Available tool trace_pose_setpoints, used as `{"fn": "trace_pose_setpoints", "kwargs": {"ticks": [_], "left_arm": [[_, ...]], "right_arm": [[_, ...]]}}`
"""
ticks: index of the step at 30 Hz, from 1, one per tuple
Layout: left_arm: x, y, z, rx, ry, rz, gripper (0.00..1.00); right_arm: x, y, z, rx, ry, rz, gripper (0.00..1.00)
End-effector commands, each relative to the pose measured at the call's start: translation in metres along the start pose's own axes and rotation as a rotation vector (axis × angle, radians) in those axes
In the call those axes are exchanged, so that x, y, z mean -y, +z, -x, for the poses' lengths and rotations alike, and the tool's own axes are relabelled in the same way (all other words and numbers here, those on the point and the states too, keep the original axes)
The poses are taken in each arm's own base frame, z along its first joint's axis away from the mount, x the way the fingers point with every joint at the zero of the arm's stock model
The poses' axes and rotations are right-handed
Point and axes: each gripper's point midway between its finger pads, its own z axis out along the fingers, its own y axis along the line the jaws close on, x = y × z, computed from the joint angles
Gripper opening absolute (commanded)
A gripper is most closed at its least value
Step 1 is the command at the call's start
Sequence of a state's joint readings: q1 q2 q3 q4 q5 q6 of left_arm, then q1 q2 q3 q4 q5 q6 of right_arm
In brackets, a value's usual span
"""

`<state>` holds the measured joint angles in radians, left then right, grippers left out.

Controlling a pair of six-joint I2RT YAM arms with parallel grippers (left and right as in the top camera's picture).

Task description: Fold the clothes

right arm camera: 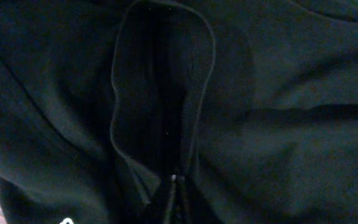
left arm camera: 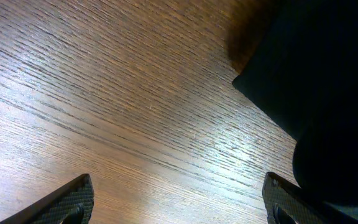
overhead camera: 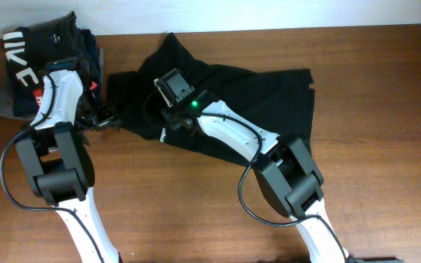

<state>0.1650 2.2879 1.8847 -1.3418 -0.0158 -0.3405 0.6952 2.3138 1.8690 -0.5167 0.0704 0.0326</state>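
Left arm: reaches forward along your left side, elbow folded high. Left gripper point(overhead camera: 105, 120) points almost straight down, jaws spread wide, fingertips point(left arm camera: 73, 199) showing at the wrist view's lower corners.

Right arm: stretches diagonally forward-left. Right gripper point(right arm camera: 176, 186) is pinched closed on a fold of the clothes point(right arm camera: 278, 74).

Overhead view bright, even, sharp; soft shadows on the table point(overhead camera: 196, 212) at lower left and lower centre. Black garment point(overhead camera: 269, 95) flat dark, folds barely readable. Left wrist view: pale glare band centre to lower right on wood, fingertips point(left arm camera: 67, 199) in bottom corners blurred. Right wrist view very dim, grainy, low contrast.
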Motion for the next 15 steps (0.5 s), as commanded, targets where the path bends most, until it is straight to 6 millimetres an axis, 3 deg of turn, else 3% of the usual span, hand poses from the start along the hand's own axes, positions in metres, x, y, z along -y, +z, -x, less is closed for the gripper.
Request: {"fn": "trace_pose_setpoints", "kwargs": {"ticks": [1, 7, 10, 15], "left_arm": [[-0.003, 0.004, 0.000, -0.007, -0.006, 0.014, 0.86], [-0.003, 0.004, 0.000, -0.008, -0.006, 0.014, 0.86], [-0.003, 0.004, 0.000, -0.007, -0.006, 0.014, 0.86], [-0.003, 0.004, 0.000, -0.007, -0.006, 0.014, 0.86]], "right_arm": [[0.000, -0.010, 0.014, 0.034, 0.015, 0.013, 0.04], [0.020, -0.009, 0.014, 0.031, 0.088, -0.004, 0.04], [0.019, -0.008, 0.010, 0.012, 0.100, 0.051, 0.17], [0.009, -0.009, 0.005, -0.010, 0.103, 0.119, 0.27]]}}
